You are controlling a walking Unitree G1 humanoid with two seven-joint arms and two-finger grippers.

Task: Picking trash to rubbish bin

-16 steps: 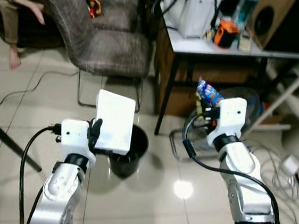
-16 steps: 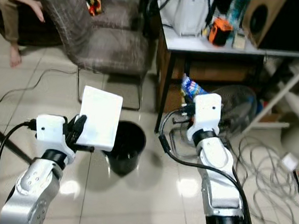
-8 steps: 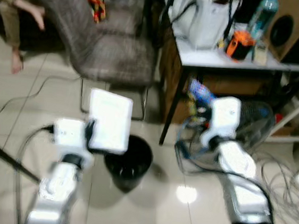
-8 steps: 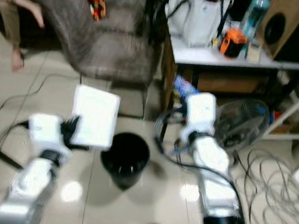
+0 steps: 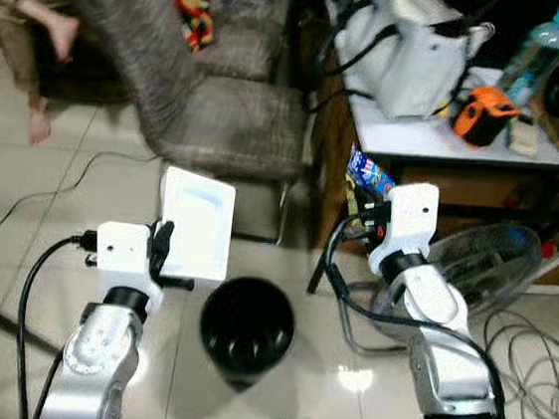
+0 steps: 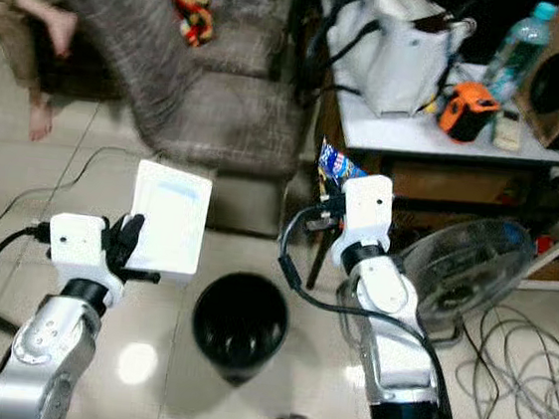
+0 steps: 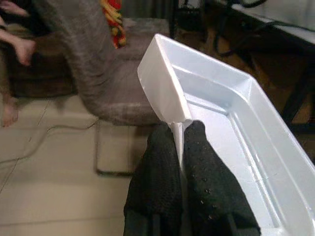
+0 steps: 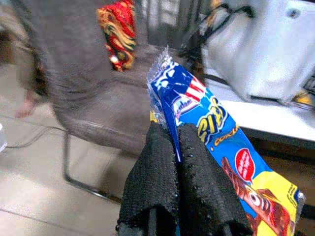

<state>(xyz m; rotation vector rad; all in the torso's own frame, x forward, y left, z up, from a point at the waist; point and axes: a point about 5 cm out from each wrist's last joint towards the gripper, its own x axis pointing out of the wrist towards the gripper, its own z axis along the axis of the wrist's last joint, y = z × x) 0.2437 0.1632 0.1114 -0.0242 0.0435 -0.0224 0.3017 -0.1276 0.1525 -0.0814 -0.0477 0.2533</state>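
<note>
A black round rubbish bin [image 5: 246, 326] stands on the tiled floor between my two arms, its inside dark. My left gripper [image 7: 178, 147] is shut on the rim of a white plastic tray [image 5: 196, 226], held upright just left of and above the bin. My right gripper [image 8: 173, 147] is shut on a blue and yellow snack wrapper [image 8: 211, 128]; the snack wrapper [image 5: 367, 173] is held up to the right of the bin, near the table's edge.
A grey chair [image 5: 225, 114] with a red-patterned cloth stands behind the bin. A white table [image 5: 467, 139] at right carries a white bag, an orange device and a bottle. A fan [image 5: 484, 266] and cables lie on the floor at right. A person's feet [image 5: 47, 45] are at far left.
The camera has shifted, so the bin now sits lower and more central between my arms. Both grippers keep hold of the tray and the wrapper.
</note>
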